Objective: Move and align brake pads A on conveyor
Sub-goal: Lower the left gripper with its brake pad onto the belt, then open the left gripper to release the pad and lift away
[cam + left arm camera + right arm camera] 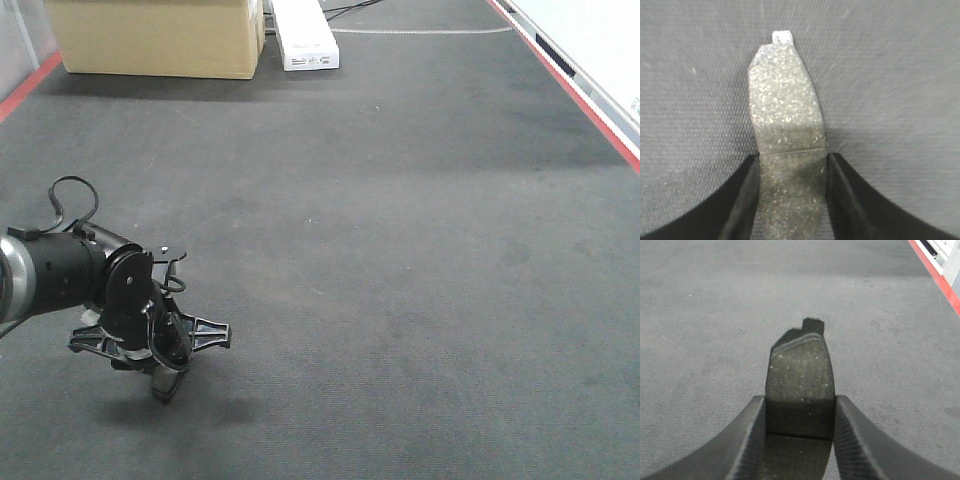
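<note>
the left claw [792, 162] grips a speckled brake pad [785, 100] by its long edges, low over the dark felt conveyor [400, 250]; the right claw [800, 407] clamps a shadowed brake pad [801, 370] above the same conveyor, red edge strip [935, 275] beyond.

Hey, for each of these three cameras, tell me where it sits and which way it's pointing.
Front view: above the conveyor, looking forward and down along it toward a cardboard box; only the left arm and left gripper show.
Left wrist view: behind the left gripper, looking closely down at the left brake pad clamped between its fingers.
Right wrist view: behind the right gripper, looking obliquely across the conveyor; right brake pad clamped.
Shared: front and left wrist views both show the left gripper.
</note>
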Motion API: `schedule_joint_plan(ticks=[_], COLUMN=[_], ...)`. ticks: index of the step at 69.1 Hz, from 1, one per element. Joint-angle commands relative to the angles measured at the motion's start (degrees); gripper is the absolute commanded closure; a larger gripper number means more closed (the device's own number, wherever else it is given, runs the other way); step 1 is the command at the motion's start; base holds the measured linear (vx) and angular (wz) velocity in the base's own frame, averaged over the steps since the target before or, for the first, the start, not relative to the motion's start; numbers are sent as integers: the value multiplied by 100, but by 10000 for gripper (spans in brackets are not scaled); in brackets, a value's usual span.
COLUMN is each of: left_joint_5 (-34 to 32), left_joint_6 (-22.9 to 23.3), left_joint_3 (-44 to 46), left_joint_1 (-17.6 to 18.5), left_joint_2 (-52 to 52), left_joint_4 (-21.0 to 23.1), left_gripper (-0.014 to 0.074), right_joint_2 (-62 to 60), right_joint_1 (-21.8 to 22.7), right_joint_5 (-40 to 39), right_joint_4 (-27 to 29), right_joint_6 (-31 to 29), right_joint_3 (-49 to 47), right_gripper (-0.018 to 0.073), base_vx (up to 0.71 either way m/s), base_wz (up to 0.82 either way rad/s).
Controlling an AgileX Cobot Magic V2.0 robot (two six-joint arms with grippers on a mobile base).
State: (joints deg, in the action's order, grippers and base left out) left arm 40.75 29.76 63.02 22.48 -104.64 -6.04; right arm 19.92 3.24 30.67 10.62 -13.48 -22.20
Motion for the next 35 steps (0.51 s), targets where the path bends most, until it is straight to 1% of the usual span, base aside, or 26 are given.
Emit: schedule_joint_plan(ticks=[1,11,19,25,28,35], left_joint_5=[-81,-56,65,117,108,-71], left_joint_6=[-81,-109,-114,-157,-229,-242], left_joint_3=[177,177,177,171,152,-58], left_joint_1=[33,33,33,41,83,237], left_joint_2=[275,288,402,638,779,1314], left_joint_4=[-21,-66,-293,-467,-534,-617], left_gripper=[325,210,145,134,136,148], right_joint_2=[18,18,18,18,18,18], right_joint_1=[27,27,27,27,27,27], right_joint_5=[-534,-534,-534,-534,-534,-534], right_joint_4=[32,32,32,32,32,32], right_joint_6=[-8,-8,-8,-8,-8,-8], right_joint_3=[-178,-178,-178,-178,-178,-178], right_gripper=[480,480,480,480,480,480], base_vx=[0,0,0,0,0,0], base_wz=[0,0,0,0,0,0])
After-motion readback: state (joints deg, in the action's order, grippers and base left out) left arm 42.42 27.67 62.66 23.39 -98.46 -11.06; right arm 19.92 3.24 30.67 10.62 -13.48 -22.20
